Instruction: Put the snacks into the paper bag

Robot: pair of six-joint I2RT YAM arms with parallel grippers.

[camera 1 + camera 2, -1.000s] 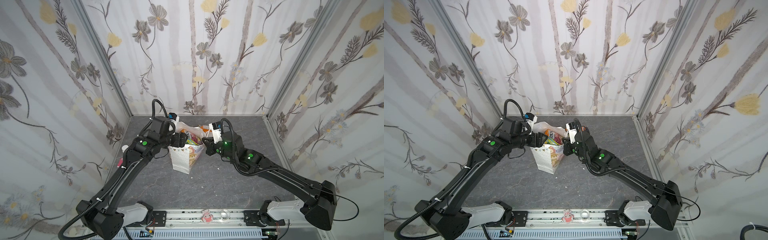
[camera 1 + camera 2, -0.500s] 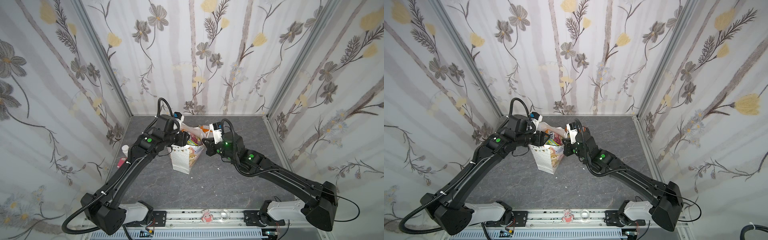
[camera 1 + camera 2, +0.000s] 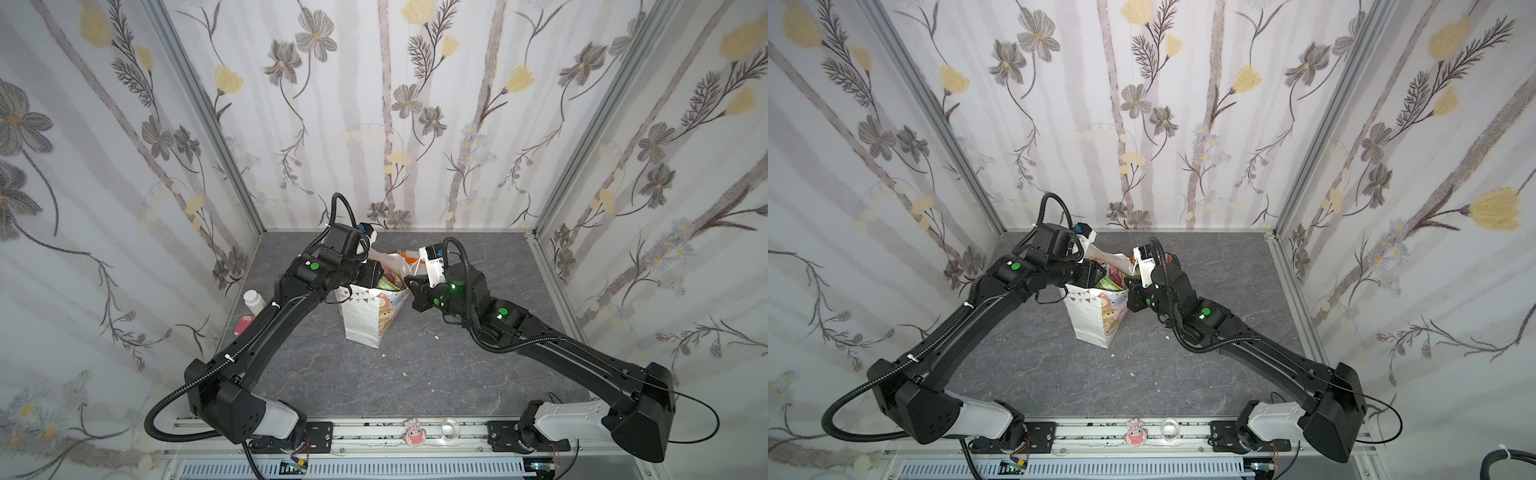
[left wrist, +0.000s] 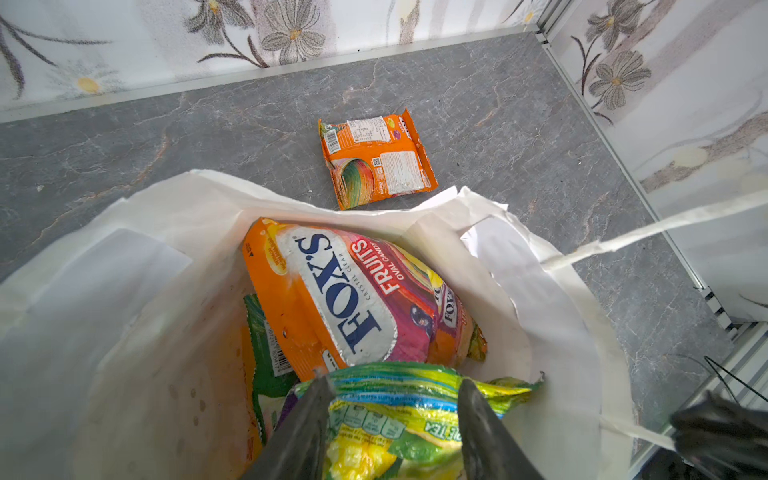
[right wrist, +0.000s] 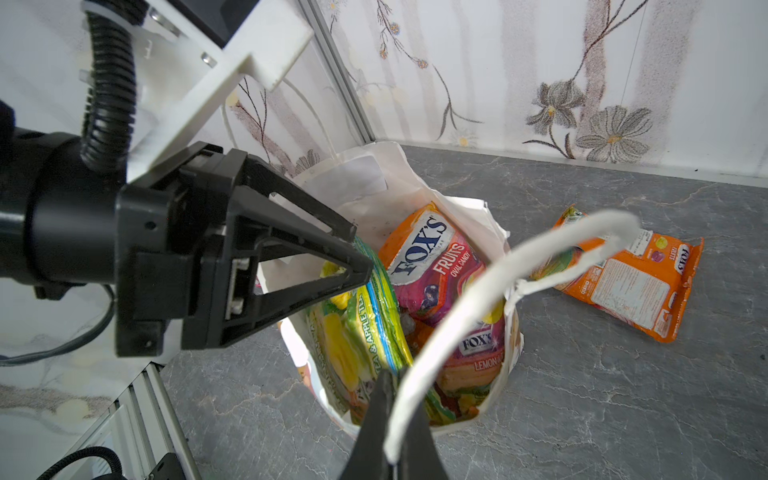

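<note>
Yellow-green packet (image 4: pixel 399 415) in the mouth of the paper bag (image 3: pixel 365 316), left claw part open at it, bag handle (image 5: pixel 478 286) squeezed tight in right claw (image 5: pixel 397 399), orange packet (image 4: pixel 376 160) behind the bag.

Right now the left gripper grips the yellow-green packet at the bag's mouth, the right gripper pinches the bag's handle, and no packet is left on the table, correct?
Not quite: an orange packet lies on the table beyond the bag, as both wrist views show. The left gripper is part open at the yellow-green packet, not gripping it, and the right gripper pinches the handle.
</note>
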